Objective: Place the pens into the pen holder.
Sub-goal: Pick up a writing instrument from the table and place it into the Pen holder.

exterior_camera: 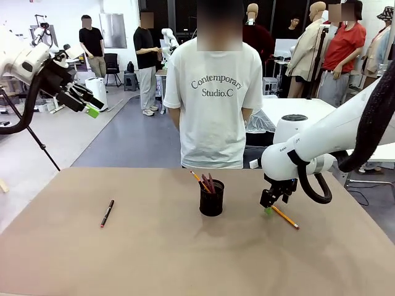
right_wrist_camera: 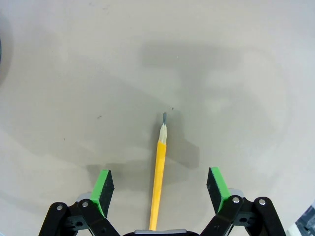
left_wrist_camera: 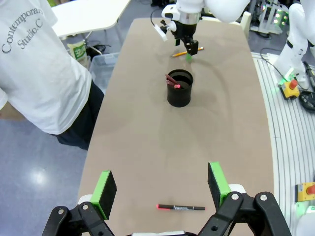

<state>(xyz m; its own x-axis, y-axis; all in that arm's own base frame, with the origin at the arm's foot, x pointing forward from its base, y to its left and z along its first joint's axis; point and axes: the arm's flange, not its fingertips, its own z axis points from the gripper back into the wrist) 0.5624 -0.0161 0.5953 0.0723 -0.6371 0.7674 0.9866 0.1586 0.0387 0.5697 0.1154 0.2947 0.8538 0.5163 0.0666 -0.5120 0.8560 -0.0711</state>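
My right gripper sits low over the tabletop, right of centre in the front frame, jaws spread wide. In its wrist view the yellow pencil lies between the pads, touching neither. The left gripper hangs high at upper left, also wide open and empty. Its own view shows the black pen lying flat at the bottom edge. The holder stands mid-frame with pens leaning inside it.
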